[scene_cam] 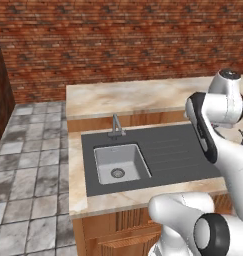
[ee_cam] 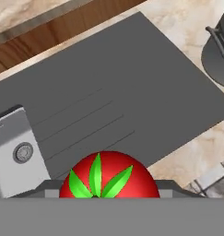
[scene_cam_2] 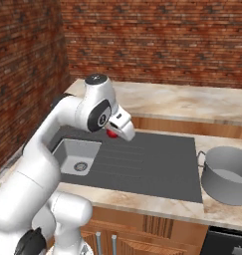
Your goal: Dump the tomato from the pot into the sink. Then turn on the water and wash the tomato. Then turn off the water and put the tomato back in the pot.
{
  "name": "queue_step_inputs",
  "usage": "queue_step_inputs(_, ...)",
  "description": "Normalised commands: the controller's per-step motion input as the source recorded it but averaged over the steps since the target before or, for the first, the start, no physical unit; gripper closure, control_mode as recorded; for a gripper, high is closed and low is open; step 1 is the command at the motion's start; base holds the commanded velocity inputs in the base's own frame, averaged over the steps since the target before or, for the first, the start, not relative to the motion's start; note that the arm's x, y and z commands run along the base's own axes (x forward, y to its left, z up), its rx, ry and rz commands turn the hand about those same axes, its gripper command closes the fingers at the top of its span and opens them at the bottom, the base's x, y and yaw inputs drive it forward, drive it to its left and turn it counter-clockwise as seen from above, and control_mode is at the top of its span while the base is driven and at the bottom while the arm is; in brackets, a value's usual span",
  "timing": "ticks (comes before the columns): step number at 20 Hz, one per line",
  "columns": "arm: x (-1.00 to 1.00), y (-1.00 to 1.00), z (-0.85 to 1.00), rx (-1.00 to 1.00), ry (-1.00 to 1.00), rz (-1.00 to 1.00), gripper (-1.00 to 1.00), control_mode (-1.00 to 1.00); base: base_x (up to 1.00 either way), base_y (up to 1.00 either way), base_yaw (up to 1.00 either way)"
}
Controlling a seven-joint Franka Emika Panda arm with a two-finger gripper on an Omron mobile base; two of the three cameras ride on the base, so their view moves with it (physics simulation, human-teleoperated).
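The red tomato (ee_cam: 109, 177) with its green stem top sits between the fingers of my gripper (ee_cam: 109, 190), which is shut on it. From the right base view the tomato (scene_cam_2: 111, 132) peeks out under the white hand, and the gripper (scene_cam_2: 115, 131) hangs above the ribbed drainboard, just right of the sink (scene_cam_2: 67, 149). The light grey sink (scene_cam: 107, 156) with its round drain holds nothing, and the sink (ee_cam: 12, 138) lies at the left of the hand view. The grey pot (scene_cam_2: 227, 174) stands upright on the counter at the far right, apart from the gripper; the pot (ee_cam: 219, 50) shows at the upper right.
The slim faucet (scene_cam: 116, 126) stands behind the basin with no stream. The dark drainboard plate (scene_cam_2: 157, 164) spreads between basin and pot. A marble counter (scene_cam: 128, 97) runs behind, with a brick wall beyond. Tiled floor (scene_cam: 28, 165) lies left of the cabinet.
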Motion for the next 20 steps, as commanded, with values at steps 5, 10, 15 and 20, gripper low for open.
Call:
queue_step_inputs(5, 0.02, -1.0, 0.0, -0.08, 0.1, -0.2, 1.0, -1.0, 0.0, 0.0, 0.0)
queue_step_inputs(10, 0.02, -1.0, 0.0, -0.07, 0.04, -0.15, 1.0, -1.0, 0.0, 0.0, 0.0)
queue_step_inputs(15, 0.15, -1.0, -0.02, 0.0, 0.03, -0.04, 1.0, -1.0, 0.0, 0.0, 0.0)
queue_step_inputs(20, 0.18, -0.98, -0.13, 0.0, 0.04, 0.0, 1.0, -1.0, 0.0, 0.0, 0.0)
